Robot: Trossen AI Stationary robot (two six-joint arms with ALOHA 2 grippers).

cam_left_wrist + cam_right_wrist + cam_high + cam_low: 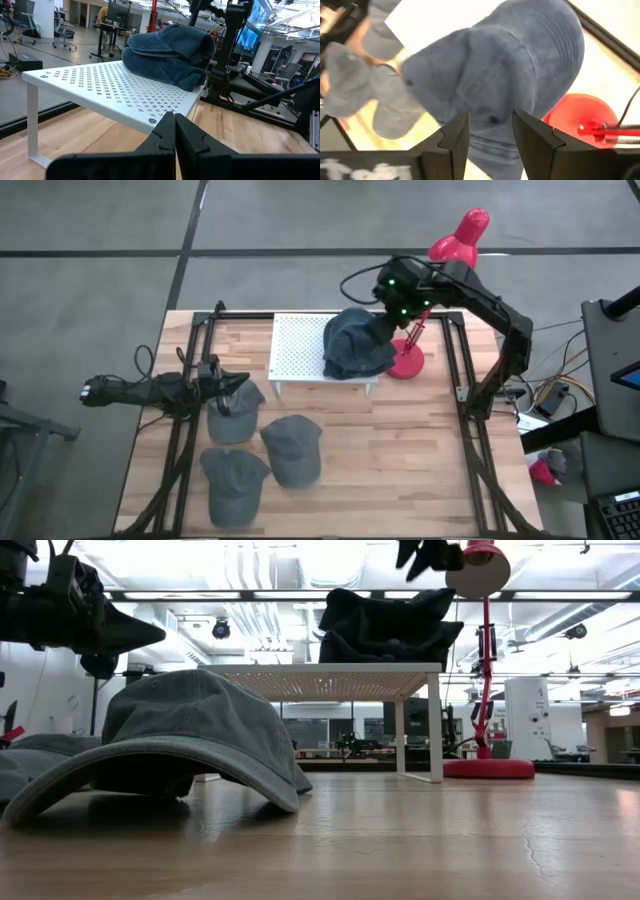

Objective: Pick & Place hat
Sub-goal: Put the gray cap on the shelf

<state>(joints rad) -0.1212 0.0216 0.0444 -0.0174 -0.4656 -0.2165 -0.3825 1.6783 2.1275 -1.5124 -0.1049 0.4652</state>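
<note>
A pile of dark blue caps (pixel 355 345) (pixel 385 625) (pixel 167 52) rests on the right end of a white perforated shelf (pixel 300 345). My right gripper (pixel 490 132) (pixel 430 552) hovers open just above the pile (pixel 495 75), fingers pointing down and clear of the cloth. Three grey caps (pixel 235 418) (pixel 292 448) (pixel 232 480) lie crown up on the wooden table. My left gripper (pixel 243 382) (pixel 174 127) is shut and level, above the far-left grey cap (pixel 190 730), pointing toward the shelf.
A red desk lamp stands with its base (pixel 407 363) beside the shelf's right end and its head (pixel 460 235) beyond the table's far edge, close to my right arm. Black frame rails (pixel 185 430) run along both table sides. Bare wood (pixel 400 460) lies at the near right.
</note>
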